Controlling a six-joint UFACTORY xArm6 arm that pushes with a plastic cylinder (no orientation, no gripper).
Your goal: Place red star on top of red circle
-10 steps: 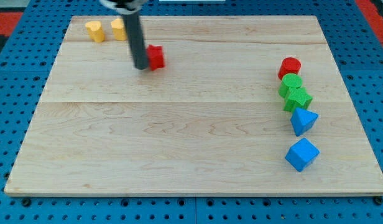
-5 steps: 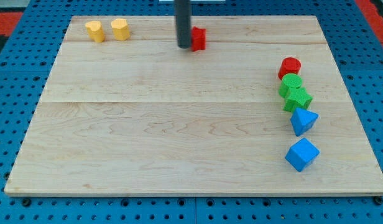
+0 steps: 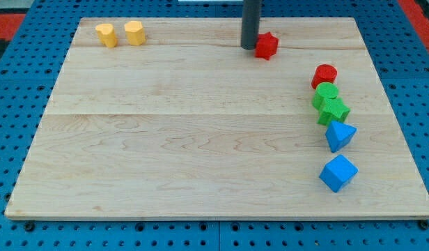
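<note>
Dark and straight, the rod that serves as my end effector enters from the view's top edge, where its upper length is cut off; only the lower section shows. It has no jaws to open or shut and holds nothing. My tip [image 3: 250, 47] rests on the desk [image 3: 200, 153] near the view's top, right of centre.

Red star [image 3: 267, 45] lies just to the view's right of my tip, touching it or very nearly so; the rod's edge meets the block's outline and I cannot tell whether a gap remains. The star's points are small and only partly legible.

Red circle [image 3: 325, 74] sits well apart from the star, lower and further to the view's right. It heads a column running toward the view's bottom: a green circle [image 3: 326, 93] touching it, then a green star [image 3: 333, 110] overlapping that in the view, then a blue triangle [image 3: 339, 135], then a blue cube [image 3: 338, 173] standing slightly apart.

Two yellow blocks lie side by side at the view's top left, far from my tip: the left yellow block [image 3: 106, 34] and the right yellow block [image 3: 134, 32]. Their exact shapes are hard to make out.
</note>
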